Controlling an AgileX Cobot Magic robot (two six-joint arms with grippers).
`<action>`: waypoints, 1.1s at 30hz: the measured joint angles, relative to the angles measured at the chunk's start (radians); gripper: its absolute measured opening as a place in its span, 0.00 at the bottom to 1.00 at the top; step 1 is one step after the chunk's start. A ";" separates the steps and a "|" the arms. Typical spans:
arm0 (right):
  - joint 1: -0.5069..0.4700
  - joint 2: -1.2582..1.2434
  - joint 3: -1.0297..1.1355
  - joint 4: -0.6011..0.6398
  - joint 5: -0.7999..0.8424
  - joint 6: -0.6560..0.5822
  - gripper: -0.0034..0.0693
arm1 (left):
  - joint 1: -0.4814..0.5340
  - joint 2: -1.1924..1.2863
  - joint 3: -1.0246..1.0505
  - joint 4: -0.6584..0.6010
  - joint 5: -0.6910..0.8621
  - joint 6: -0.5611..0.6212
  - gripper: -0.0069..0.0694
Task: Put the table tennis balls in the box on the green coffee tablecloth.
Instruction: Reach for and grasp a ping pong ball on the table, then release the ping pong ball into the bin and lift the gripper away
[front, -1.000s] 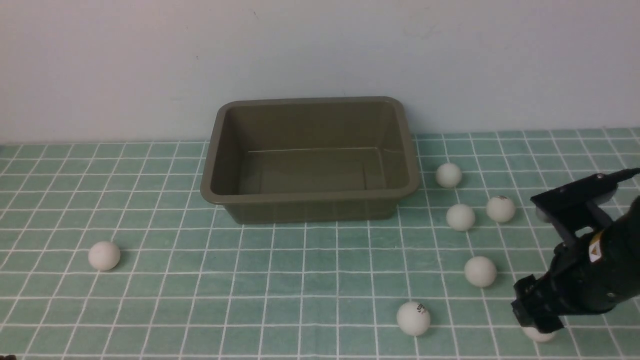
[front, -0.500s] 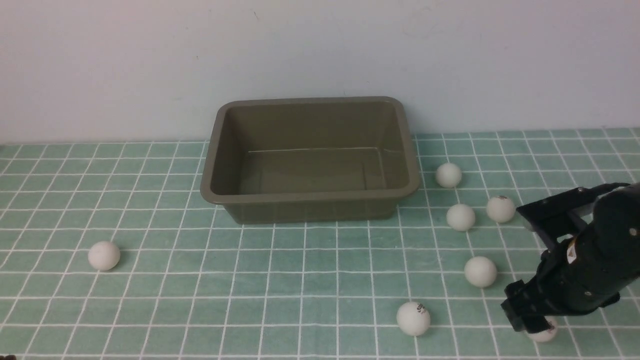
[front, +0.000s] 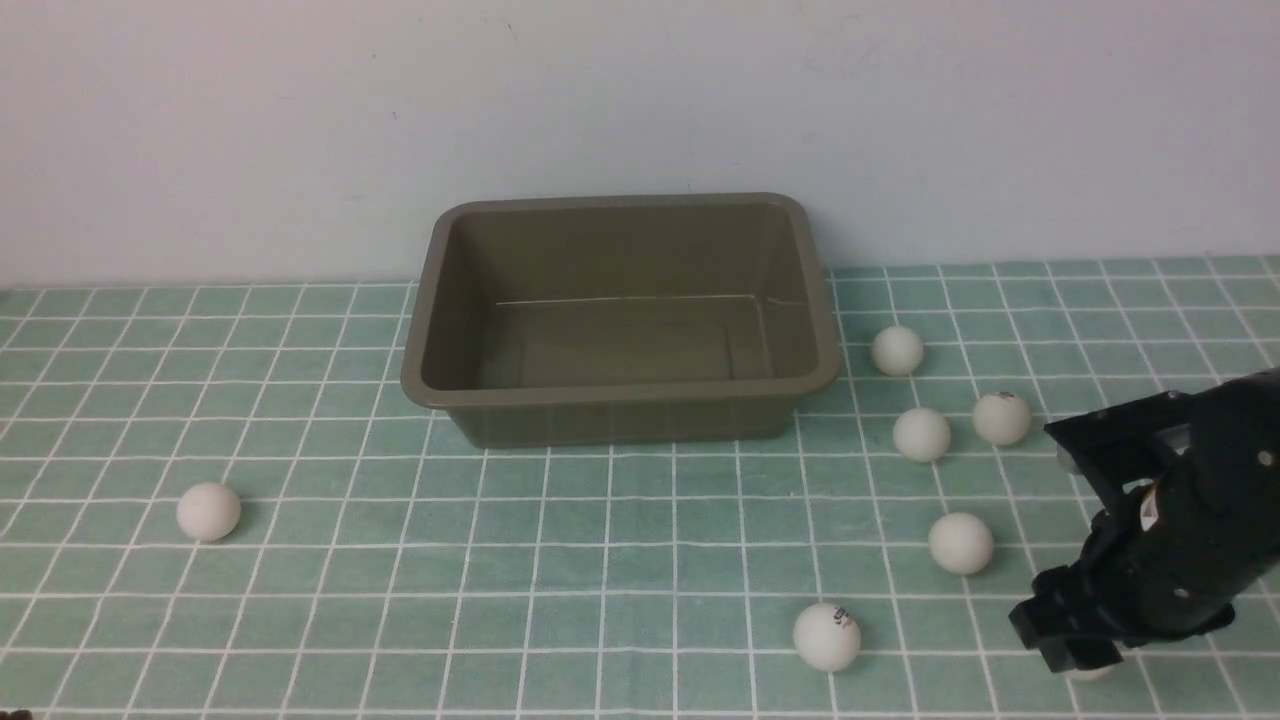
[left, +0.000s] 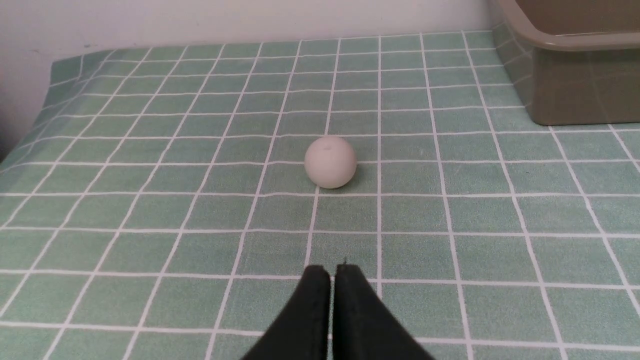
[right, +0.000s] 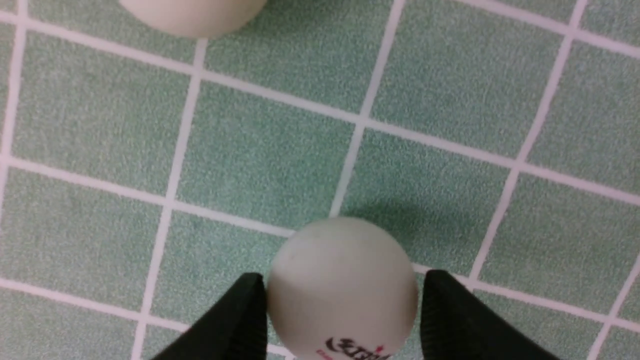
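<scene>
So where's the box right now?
Front view: the box sits at centre-back of the green tablecloth, close to the wall; the nearest ball lies off its right side.

Light: bright, even, diffuse | Shadows: faint, short, right of table tennis balls (front: 209, 511) | Sheen: mild on box (left: 575, 95) wall | Focus: front view soft; nearest ball (right: 342, 290) in right wrist view slightly blurred

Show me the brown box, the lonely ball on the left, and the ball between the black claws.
box (front: 620, 397): front view, front rim.
lonely ball (front: 208, 511): front view, its middle.
in-between ball (right: 342, 290): right wrist view, its middle.
</scene>
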 joint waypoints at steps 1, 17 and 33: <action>0.000 0.000 -0.006 0.000 0.011 -0.001 0.52 | 0.000 0.000 0.000 0.000 0.000 0.000 0.09; 0.000 0.012 -0.435 0.140 0.212 -0.112 0.52 | 0.000 0.000 0.000 0.000 0.000 0.000 0.09; 0.074 0.415 -0.998 0.404 0.264 -0.313 0.52 | 0.000 0.000 0.000 0.000 0.000 0.000 0.09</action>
